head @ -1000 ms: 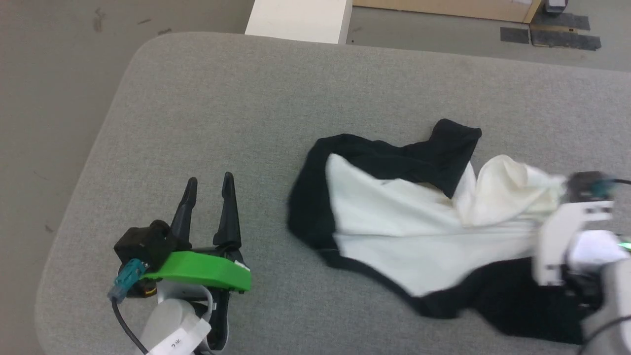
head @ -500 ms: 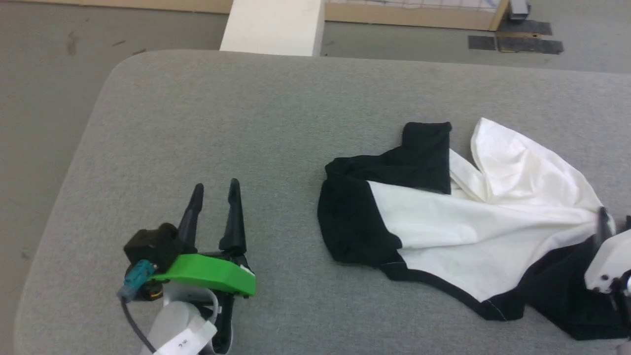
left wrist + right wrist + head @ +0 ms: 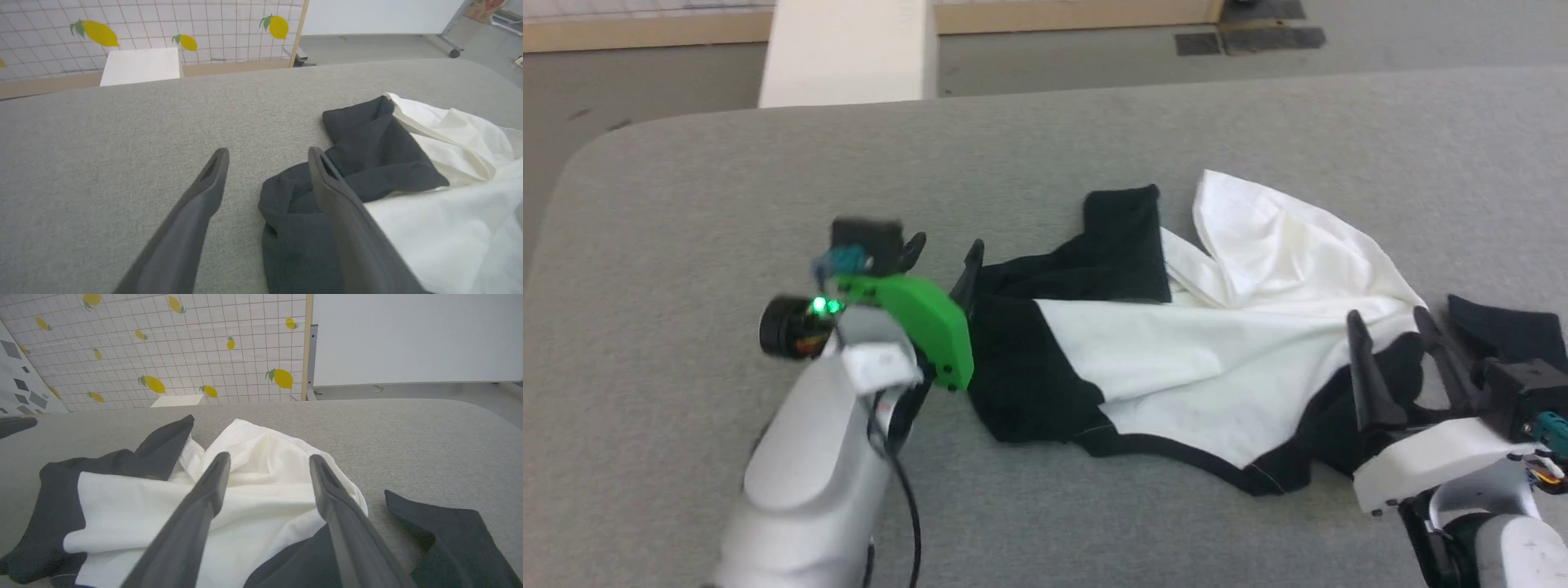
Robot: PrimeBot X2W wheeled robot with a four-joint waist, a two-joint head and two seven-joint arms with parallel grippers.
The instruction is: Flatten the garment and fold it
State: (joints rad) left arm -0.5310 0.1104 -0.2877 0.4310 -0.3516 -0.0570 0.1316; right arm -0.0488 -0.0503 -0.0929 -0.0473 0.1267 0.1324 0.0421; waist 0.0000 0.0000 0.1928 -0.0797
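Note:
The garment lies crumpled on the grey table, its white body bunched between black sleeves and trim. One black sleeve lies spread to the right. My left gripper is open at the garment's left black edge. In the left wrist view its right finger lies over the black cloth and the other over bare table. My right gripper is open over the garment's right side. In the right wrist view the right gripper holds nothing, with white cloth below its spread fingers.
A white block stands beyond the table's far edge. A lemon-patterned tiled wall rises behind it. The table's rounded corner is at the far left, with floor past it. Bare grey table surrounds the garment.
My right gripper has opened and let go of the garment, which now lies on the table. My left arm has moved up to the garment's left black edge. The head camera has shifted.

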